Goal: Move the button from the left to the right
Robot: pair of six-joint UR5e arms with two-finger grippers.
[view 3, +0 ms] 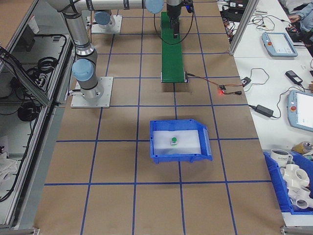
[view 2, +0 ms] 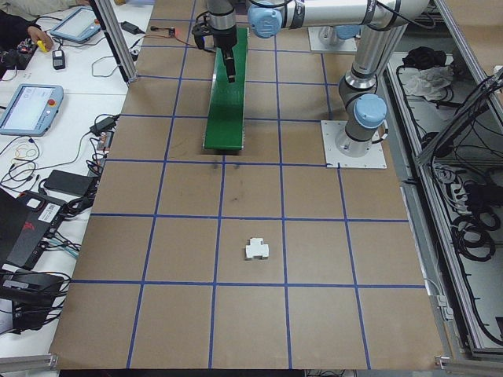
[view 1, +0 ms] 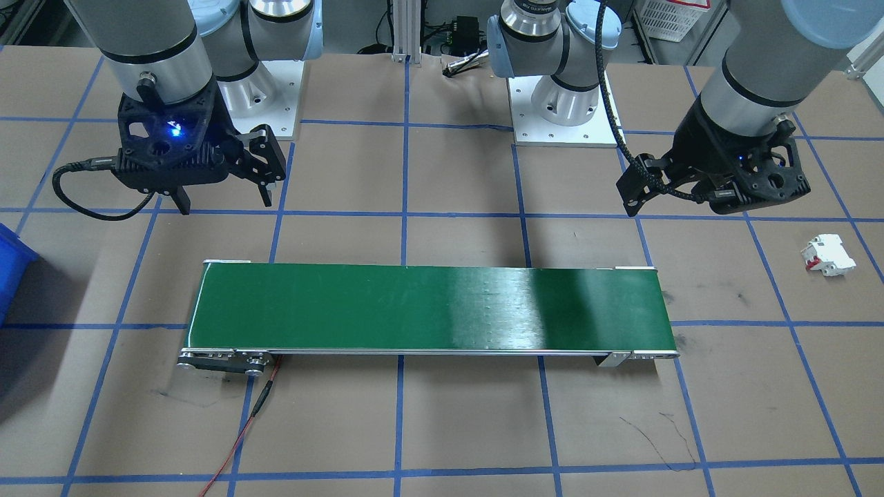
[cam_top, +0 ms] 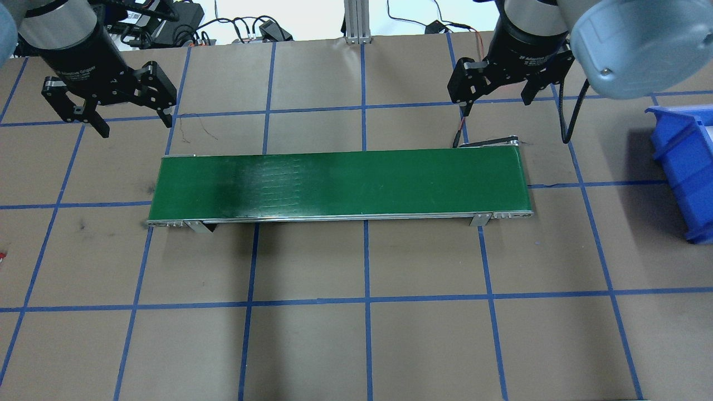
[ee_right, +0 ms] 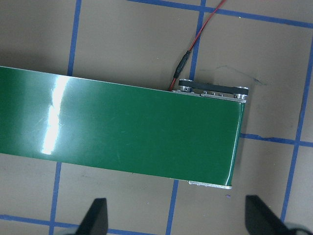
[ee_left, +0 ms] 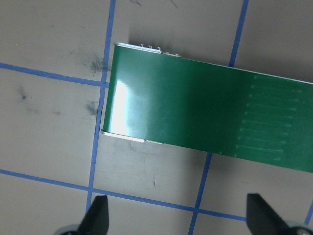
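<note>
Small green-capped button [view 3: 173, 140] lies in blue plastic bin [view 3: 205, 149], task seemingly done. Left gripper [cam_top: 125, 108] and right gripper [cam_top: 496, 92] wide open, empty, hovering at green conveyor belt [cam_top: 340, 184] ends.

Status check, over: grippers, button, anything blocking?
Left gripper and right gripper open, empty. Button in blue bin. Conveyor belt bare, nothing blocking.

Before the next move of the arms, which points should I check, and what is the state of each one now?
1. Left tool open, holding nothing: ok.
2. Right tool open, holding nothing: ok.
3. Nothing lies on the conveyor belt: ok.
4. Button lies inside the blue bin on the robot's right: ok.
5. Circuit breaker rests on the table, apart from belt and tools: ok.
6. Belt running or stopped: cannot tell.
</note>
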